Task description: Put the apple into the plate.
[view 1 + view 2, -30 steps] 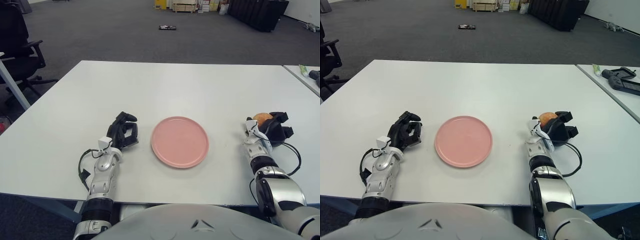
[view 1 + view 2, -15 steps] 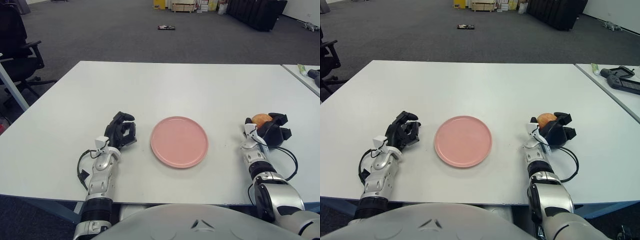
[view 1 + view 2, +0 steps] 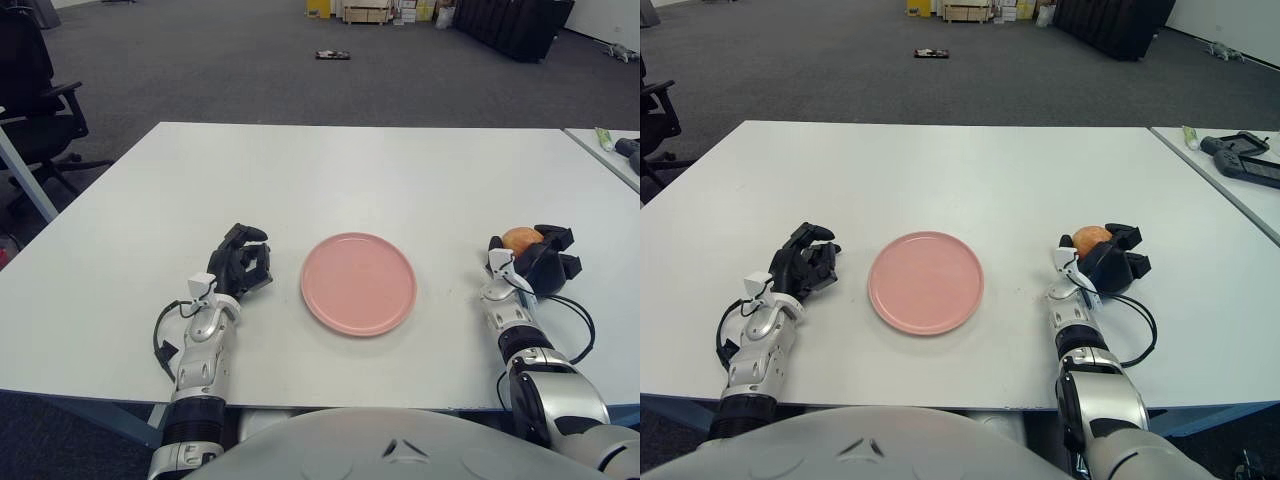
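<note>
An orange-red apple (image 3: 519, 238) is at the right of the white table (image 3: 350, 170), inside my right hand (image 3: 545, 262). The hand's black fingers (image 3: 556, 238) curl around the apple's right and near side, low at the table top. It also shows in the right eye view (image 3: 1110, 264), with the apple (image 3: 1090, 237) right of its centre. A round pink plate (image 3: 358, 283) lies in the middle, well left of the apple, with nothing on it. My left hand (image 3: 241, 263) rests curled on the table left of the plate and holds nothing.
A second table (image 3: 1230, 170) stands to the right with a black controller (image 3: 1245, 160) and a small tube on it. An office chair (image 3: 35, 90) stands at the far left. Cables trail from both wrists.
Both forearms have shifted slightly left on the table. The right hand stays around the apple. The plate has not moved.
</note>
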Robot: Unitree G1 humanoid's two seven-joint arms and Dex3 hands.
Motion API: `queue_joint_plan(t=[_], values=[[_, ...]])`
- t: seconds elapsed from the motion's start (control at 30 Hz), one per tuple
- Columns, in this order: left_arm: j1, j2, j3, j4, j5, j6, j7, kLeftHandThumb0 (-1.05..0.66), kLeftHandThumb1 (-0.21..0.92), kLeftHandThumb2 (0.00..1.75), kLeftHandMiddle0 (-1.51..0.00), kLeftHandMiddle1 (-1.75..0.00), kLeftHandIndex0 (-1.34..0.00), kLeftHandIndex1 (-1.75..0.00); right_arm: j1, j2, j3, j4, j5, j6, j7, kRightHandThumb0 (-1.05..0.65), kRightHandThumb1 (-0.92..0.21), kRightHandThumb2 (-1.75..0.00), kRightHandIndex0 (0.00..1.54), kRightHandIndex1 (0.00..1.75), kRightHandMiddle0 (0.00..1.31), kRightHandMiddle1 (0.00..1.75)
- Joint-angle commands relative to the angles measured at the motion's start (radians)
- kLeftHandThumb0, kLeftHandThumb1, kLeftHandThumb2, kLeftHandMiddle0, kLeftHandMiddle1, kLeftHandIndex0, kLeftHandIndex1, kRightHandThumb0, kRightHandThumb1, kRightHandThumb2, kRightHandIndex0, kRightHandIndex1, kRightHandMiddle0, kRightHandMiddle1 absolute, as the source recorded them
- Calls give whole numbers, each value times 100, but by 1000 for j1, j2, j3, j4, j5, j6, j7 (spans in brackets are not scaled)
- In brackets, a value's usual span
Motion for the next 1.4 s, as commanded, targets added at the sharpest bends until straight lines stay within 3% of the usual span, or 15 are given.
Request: queue_joint_plan(t=[0.0, 0.3, 0.63, 0.87, 1.03, 1.2, 1.37], values=[[12, -6, 6, 6, -13, 7, -1, -43, 47, 113, -117, -175, -49, -175, 42, 46, 31, -26, -16, 72, 9, 0, 5, -170, 93, 162, 66, 175], [17, -9, 3, 9, -6, -4, 3, -43, 47, 114, -119, -175, -49, -175, 76, 59, 91, -270, -81, 182, 35, 0, 5, -170, 93, 162, 66, 175], [24, -16, 1, 4, -11, -2, 3, -43, 46, 115, -118, -175, -50, -175, 149, 59, 142, -547, -141, 244, 157, 0, 5, -170, 93, 163, 66, 175], [24, -15, 2, 8, -10, -8, -1, -43, 46, 115, -117, -175, -50, -175, 161, 108, 192, -748, -212, 333, 212, 0, 5, -170, 92, 164, 66, 175], [26, -17, 2, 6, -9, -7, 1, -44, 46, 115, -117, -175, -50, -175, 163, 122, 210, -813, -243, 349, 245, 0, 5, -171, 92, 166, 66, 175], [30, -16, -4, -8, -4, 23, 9, -44, 46, 115, -116, -175, -50, -175, 160, 179, 267, -931, -288, 403, 302, 0, 5, -171, 91, 167, 65, 175], [31, -20, -4, -16, -3, 30, 10, -43, 46, 114, -117, -175, -50, -175, 158, 200, 305, -969, -306, 397, 355, 0, 3, -169, 90, 168, 64, 175]])
